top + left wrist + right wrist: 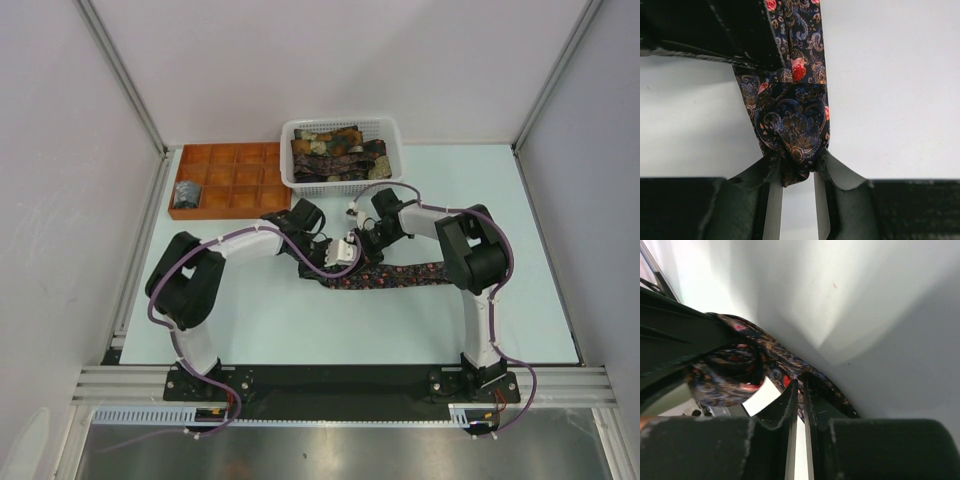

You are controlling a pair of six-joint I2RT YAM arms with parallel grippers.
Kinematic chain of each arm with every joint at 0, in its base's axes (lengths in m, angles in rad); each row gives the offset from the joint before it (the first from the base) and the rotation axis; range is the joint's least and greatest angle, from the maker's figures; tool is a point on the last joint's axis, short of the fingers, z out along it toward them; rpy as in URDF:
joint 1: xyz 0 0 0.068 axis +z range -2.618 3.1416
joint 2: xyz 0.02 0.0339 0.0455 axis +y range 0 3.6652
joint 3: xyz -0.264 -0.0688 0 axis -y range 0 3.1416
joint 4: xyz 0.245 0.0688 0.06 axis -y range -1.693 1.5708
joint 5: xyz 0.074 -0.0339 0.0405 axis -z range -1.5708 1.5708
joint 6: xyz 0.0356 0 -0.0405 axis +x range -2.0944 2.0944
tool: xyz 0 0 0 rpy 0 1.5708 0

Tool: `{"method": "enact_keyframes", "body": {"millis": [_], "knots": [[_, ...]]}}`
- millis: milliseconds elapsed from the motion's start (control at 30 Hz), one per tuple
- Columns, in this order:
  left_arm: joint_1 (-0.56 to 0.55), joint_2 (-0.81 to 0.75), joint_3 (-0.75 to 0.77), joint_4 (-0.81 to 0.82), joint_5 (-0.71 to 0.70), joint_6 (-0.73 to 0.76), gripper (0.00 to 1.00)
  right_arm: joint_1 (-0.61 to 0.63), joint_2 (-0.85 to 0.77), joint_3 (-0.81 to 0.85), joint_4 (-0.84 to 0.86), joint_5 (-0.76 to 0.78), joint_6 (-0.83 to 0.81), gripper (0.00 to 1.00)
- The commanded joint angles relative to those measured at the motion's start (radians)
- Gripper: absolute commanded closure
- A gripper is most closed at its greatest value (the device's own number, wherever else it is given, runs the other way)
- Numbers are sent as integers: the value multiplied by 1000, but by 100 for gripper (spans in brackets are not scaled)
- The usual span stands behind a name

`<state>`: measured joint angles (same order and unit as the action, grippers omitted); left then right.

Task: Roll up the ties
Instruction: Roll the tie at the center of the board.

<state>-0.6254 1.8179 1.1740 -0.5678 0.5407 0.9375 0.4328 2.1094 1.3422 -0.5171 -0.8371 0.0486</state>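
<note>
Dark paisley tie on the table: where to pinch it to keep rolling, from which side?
Grip the rolled end of the dark paisley tie across its width, coming from above with jaws astride the roll. It's the only bulky part; the unrolled tail lies flat toward the right arm.

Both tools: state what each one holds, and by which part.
Left tool pinches the rolled end of the dark paisley tie. Right tool is shut on the same tie's flat band, right beside the roll.
</note>
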Motion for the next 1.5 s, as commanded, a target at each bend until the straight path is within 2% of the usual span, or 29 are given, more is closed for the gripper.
{"method": "enact_keyframes", "body": {"millis": [0,167,333,433,567,667,800,900,1000,1100,1133,1200,1233,1267,1333,1367,1433,1467], "knots": [[20,-83,-23,51,58,-22,80,7,-32,2,-58,46,-91,89],[20,-40,-8,22,38,-19,80,3,-51,5,-86,-22,-122,92],[15,-23,-8,8,12,0,80,-55,-71,3,-49,-126,-63,86],[9,-11,1,-3,-4,4,80,-77,-109,-12,8,-177,8,77],[-7,1,3,-7,-39,9,79,-54,-149,-60,132,-188,187,57],[-10,11,6,-1,-53,3,78,-29,-131,-83,146,-188,243,50],[-10,12,4,2,-51,-2,77,7,-109,-130,244,-166,359,47],[-11,11,1,5,-51,-3,76,32,-86,-118,256,-140,376,47],[-11,11,1,6,-54,-3,76,46,-74,-114,281,-123,398,50],[-11,12,0,6,-58,-2,75,47,-60,-114,292,-119,407,58],[-11,12,1,6,-56,0,75,47,-52,-114,296,-119,408,67],[-11,11,0,6,-53,-2,74,49,-48,-110,287,-109,402,78],[-11,9,-2,8,-53,-2,73,47,-43,-110,282,-109,390,91],[-11,6,-4,9,-54,-2,72,47,-42,-113,276,-108,384,97],[-4,-2,-7,12,-47,-14,64,43,-43,-121,258,-91,370,100],[4,-5,-4,13,-27,-22,53,34,-39,-130,252,-89,353,100],[27,-28,-5,19,1,-29,40,20,-31,-143,236,-92,343,100],[35,-37,-14,29,25,-35,29,5,-23,-147,233,-102,335,100]]}}
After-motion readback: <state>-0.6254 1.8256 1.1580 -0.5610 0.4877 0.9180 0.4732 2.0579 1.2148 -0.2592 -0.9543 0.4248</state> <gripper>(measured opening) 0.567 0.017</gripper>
